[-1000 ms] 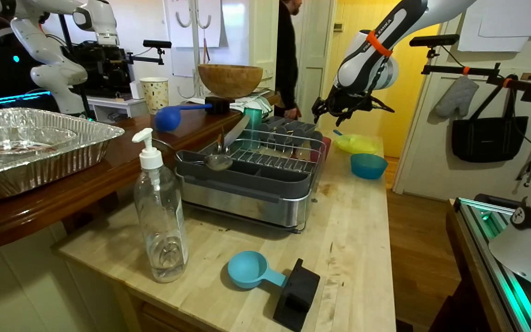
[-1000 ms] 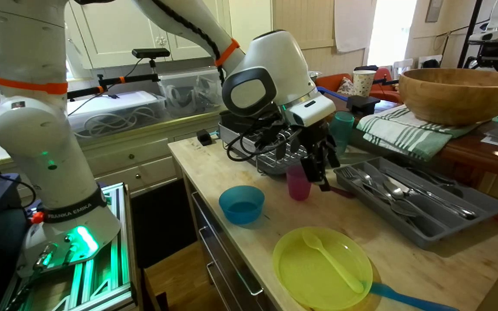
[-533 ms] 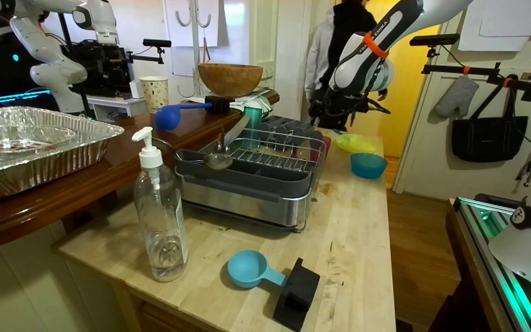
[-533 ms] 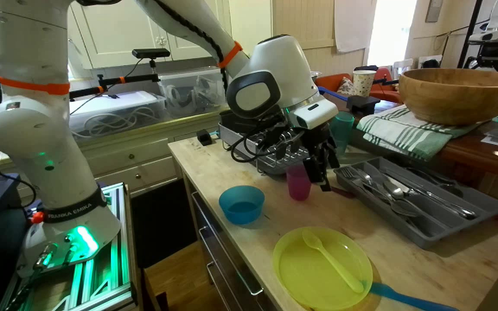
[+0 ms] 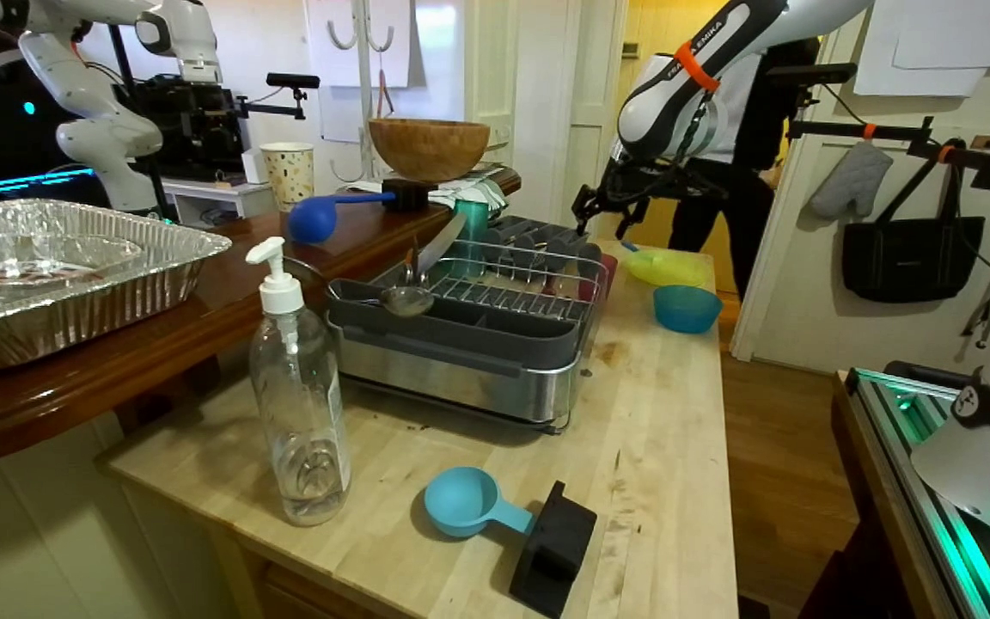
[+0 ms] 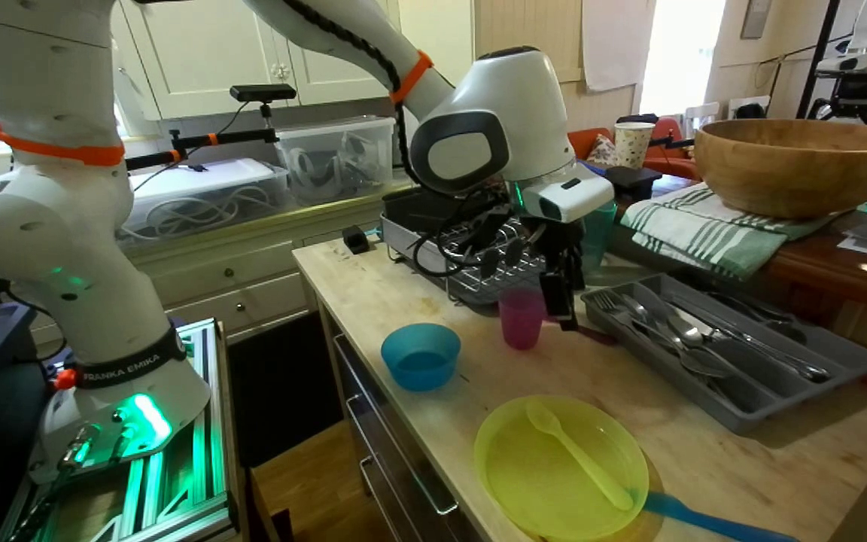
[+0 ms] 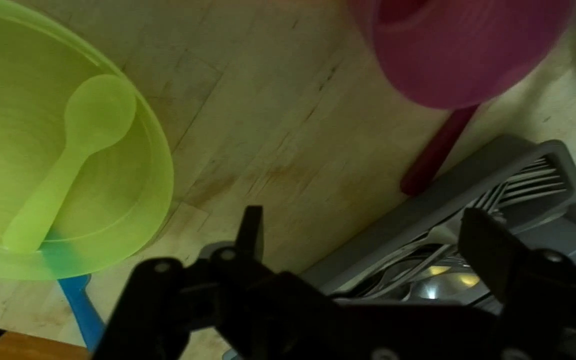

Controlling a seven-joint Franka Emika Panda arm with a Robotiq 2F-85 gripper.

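Observation:
My black gripper (image 7: 366, 222) stands open above the counter, with nothing between its fingers. In the wrist view one fingertip is over bare wood and the other over the grey cutlery tray (image 7: 365, 242), which holds metal forks and spoons. A pink cup (image 7: 468, 55) stands close by, and a red handle (image 7: 438, 152) lies between it and the tray. On the left of that view is a yellow plate (image 7: 153, 180) with a yellow spoon (image 7: 58, 190) on it; a blue handle (image 7: 80, 305) pokes out beneath. In an exterior view the gripper (image 6: 565, 305) hangs just beside the cup (image 6: 521, 320).
A blue bowl (image 6: 421, 361) sits near the counter's edge. Behind the gripper are a wire dish rack (image 5: 461, 344) and a teal cup (image 5: 471, 236). A soap bottle (image 5: 306, 430) and a light-blue scoop (image 5: 465, 503) stand farther along. A person (image 5: 731, 172) is behind the arm.
The hand has shifted slightly, leftward in one exterior view and rightward in another, turning a little. Its jaws stay open. The background person has moved rightward. Tabletop objects have not moved.

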